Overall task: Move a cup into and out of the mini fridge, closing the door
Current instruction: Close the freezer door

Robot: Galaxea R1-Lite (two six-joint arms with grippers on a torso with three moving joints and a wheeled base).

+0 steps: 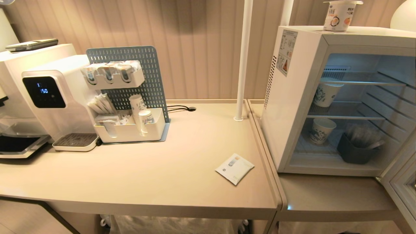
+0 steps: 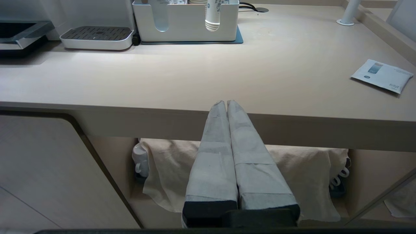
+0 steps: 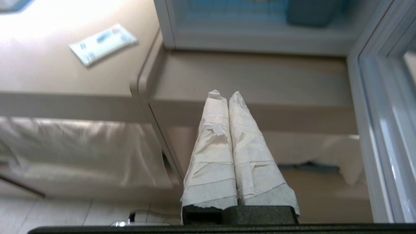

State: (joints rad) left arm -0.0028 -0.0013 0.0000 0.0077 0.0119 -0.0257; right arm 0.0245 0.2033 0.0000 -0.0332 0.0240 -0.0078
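Observation:
The cup (image 1: 339, 14), a small white tub with an orange fruit mark, stands on top of the mini fridge (image 1: 294, 107) at the right. The fridge stands with its door (image 1: 401, 185) swung wide toward me at the lower right. Its lit inside shows wire shelves. Neither arm shows in the head view. My left gripper (image 2: 226, 102) is shut and empty, hanging low before the table's front edge. My right gripper (image 3: 224, 94) is also shut and empty, low in front of the ledge under the fridge, with the door frame (image 3: 373, 130) beside it.
Inside the fridge are two blue-patterned paper cups (image 1: 325, 94) (image 1: 321, 130) and a dark bin (image 1: 356, 151) of packets. A flat white sachet (image 1: 234, 168) lies near the table's right edge. A water dispenser (image 1: 48, 94), a pegboard organiser (image 1: 130, 107) and a white pole (image 1: 243, 58) stand further back.

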